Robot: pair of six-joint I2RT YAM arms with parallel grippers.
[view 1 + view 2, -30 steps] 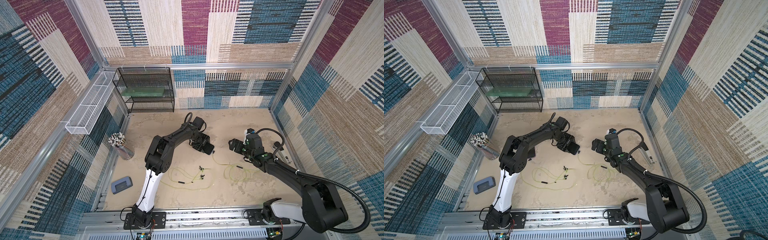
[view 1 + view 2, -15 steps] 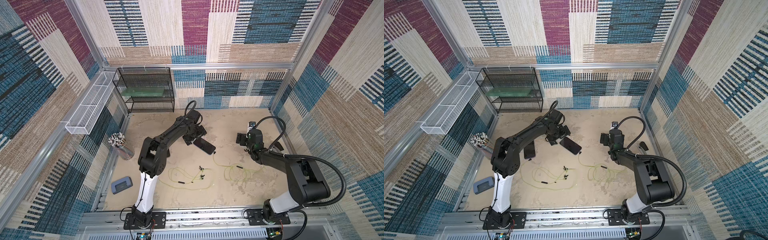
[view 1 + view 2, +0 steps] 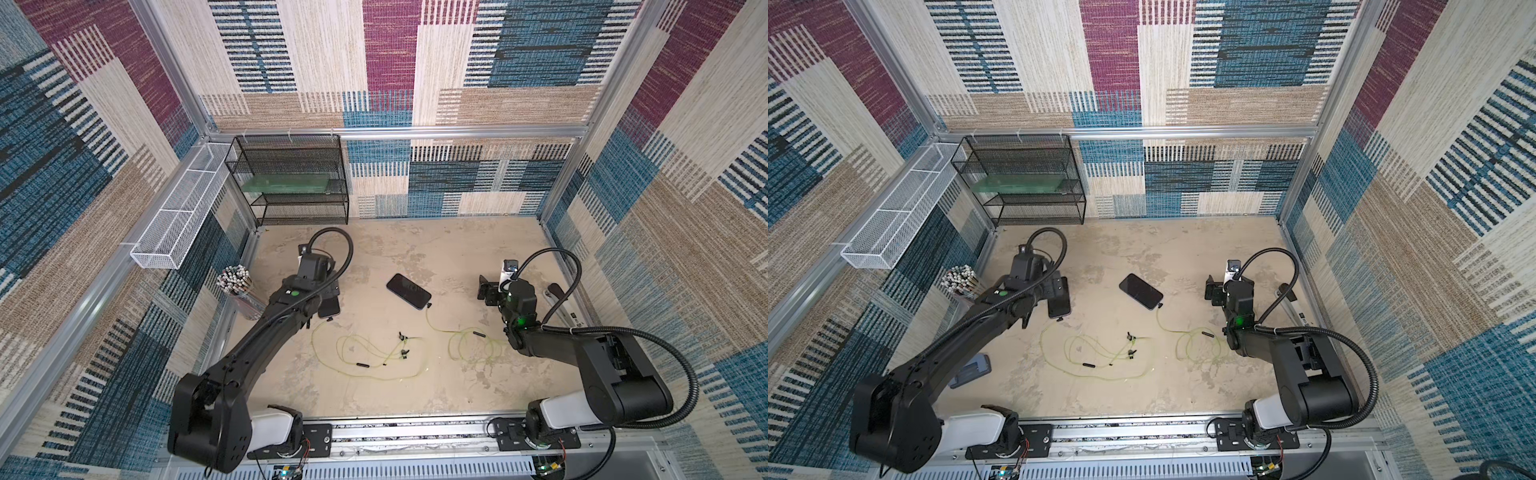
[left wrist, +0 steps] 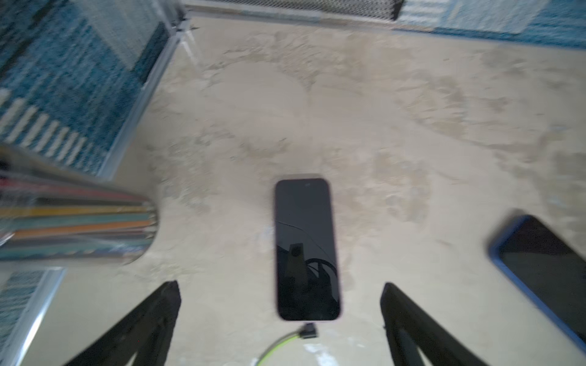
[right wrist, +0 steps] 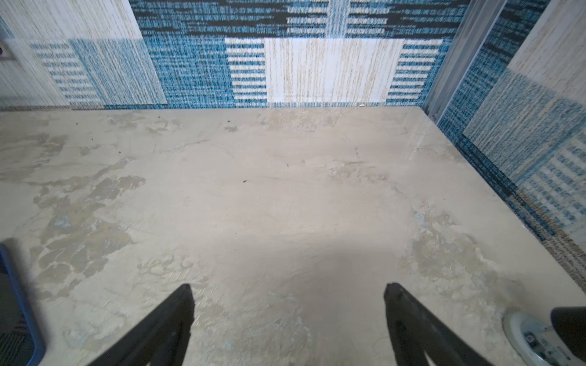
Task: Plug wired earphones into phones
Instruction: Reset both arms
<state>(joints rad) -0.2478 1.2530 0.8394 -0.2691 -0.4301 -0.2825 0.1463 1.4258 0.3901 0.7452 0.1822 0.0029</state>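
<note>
Seeing pencils (image 3: 233, 277) in the cup (image 3: 246, 305), a green board (image 3: 286, 184) in the wire shelf (image 3: 291, 156); my left gripper (image 4: 280, 285) and right gripper (image 5: 288, 286) gape empty.

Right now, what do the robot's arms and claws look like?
The left arm and right arm are chunky matte-black links, each with a white shell at the base, a ribbed black hose looping past the wrist and a green light. The left claw and right claw each have two tapered black fingers.

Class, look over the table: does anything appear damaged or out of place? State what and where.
The phone by the left hand shows what looks like a thin crack across its dark screen, in the left wrist view.
</note>
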